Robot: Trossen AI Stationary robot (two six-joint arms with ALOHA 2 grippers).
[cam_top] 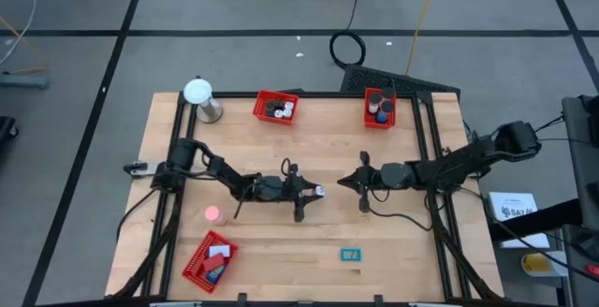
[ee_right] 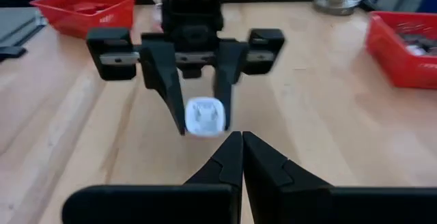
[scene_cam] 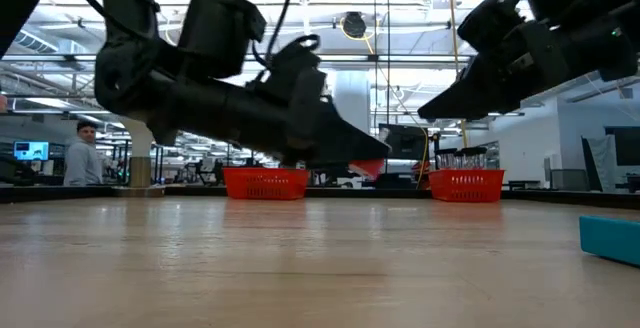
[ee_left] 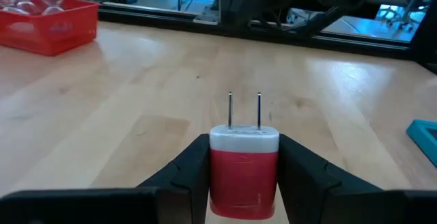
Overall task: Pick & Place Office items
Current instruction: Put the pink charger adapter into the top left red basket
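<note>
The wooden table (cam_top: pixel 309 241) carries both dark arms, which meet nose to nose near its middle. The left gripper (ee_left: pixel 243 173) is partly open and clamped on a red and white plug adapter (ee_left: pixel 244 166), one finger pressed on each red side, the white end with its two metal prongs pointing forward; in the low view the adapter (scene_cam: pixel 366 167) hangs clear above the wood, and from above it sits at the centre of the table (cam_top: pixel 318 192). The right gripper (ee_right: pixel 240 157) faces it just beside, its fingers pinched together on nothing, with the adapter's white face (ee_right: pixel 205 117) right ahead of its tips. Three red mesh trays sit on the table: the tray at the near left corner (cam_top: pixel 195 268) holds a red block and a white piece, the tray at the far middle (cam_top: pixel 261 107) holds small dark and white items, and the tray at the far right (cam_top: pixel 368 120) holds dark rolls, one blue and one red. A white ball on a silver stand (cam_top: pixel 199 95) stands at the far left. A teal flat piece (cam_top: pixel 350 255) lies near the front edge, and a pink item (cam_top: pixel 214 214) lies left of centre. A person (scene_cam: pixel 79 156) shows in the room beyond.
</note>
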